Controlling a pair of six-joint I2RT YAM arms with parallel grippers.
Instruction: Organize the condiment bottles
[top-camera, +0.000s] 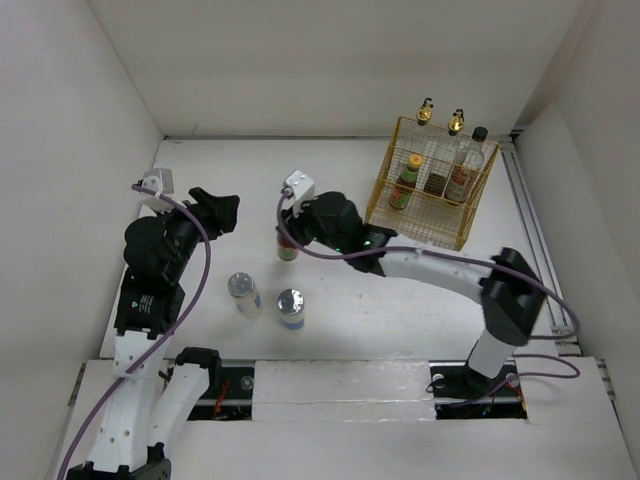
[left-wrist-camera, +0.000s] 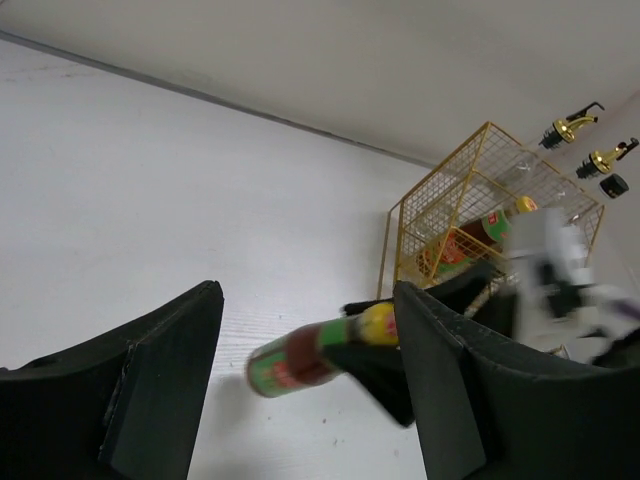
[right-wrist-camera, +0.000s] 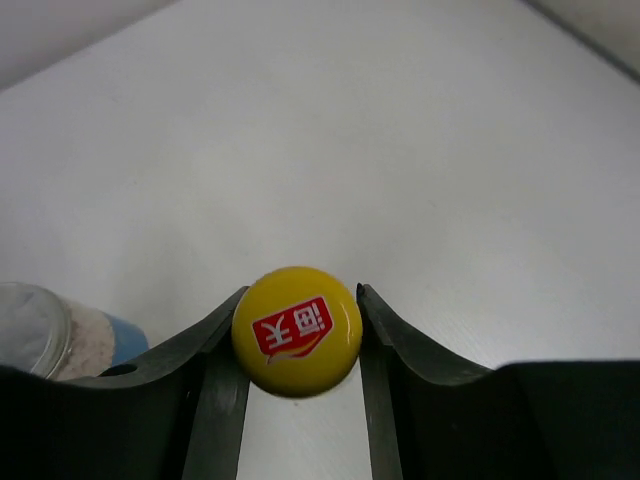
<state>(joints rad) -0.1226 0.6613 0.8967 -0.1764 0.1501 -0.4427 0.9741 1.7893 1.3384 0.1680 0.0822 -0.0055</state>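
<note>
My right gripper (top-camera: 291, 233) is shut on the yellow-orange cap (right-wrist-camera: 297, 331) of a red-sauce bottle (top-camera: 288, 246), left of the basket; the bottle also shows in the left wrist view (left-wrist-camera: 305, 358). I cannot tell whether it is off the table. My left gripper (top-camera: 222, 212) is open and empty, to the bottle's left; in its own view (left-wrist-camera: 305, 300) the bottle lies between its fingers, farther off. Two silver-lidded jars (top-camera: 243, 293) (top-camera: 291, 308) stand near the front. In the yellow wire basket (top-camera: 420, 236) are the other red-sauce bottle (top-camera: 406, 183), the black-capped bottle (top-camera: 468, 165) and two cruets (top-camera: 426, 112) (top-camera: 456, 122).
The basket stands at the table's back right, close to the right wall and a rail (top-camera: 530, 220). White walls close in the left, back and right. One jar (right-wrist-camera: 50, 340) shows at the lower left of the right wrist view.
</note>
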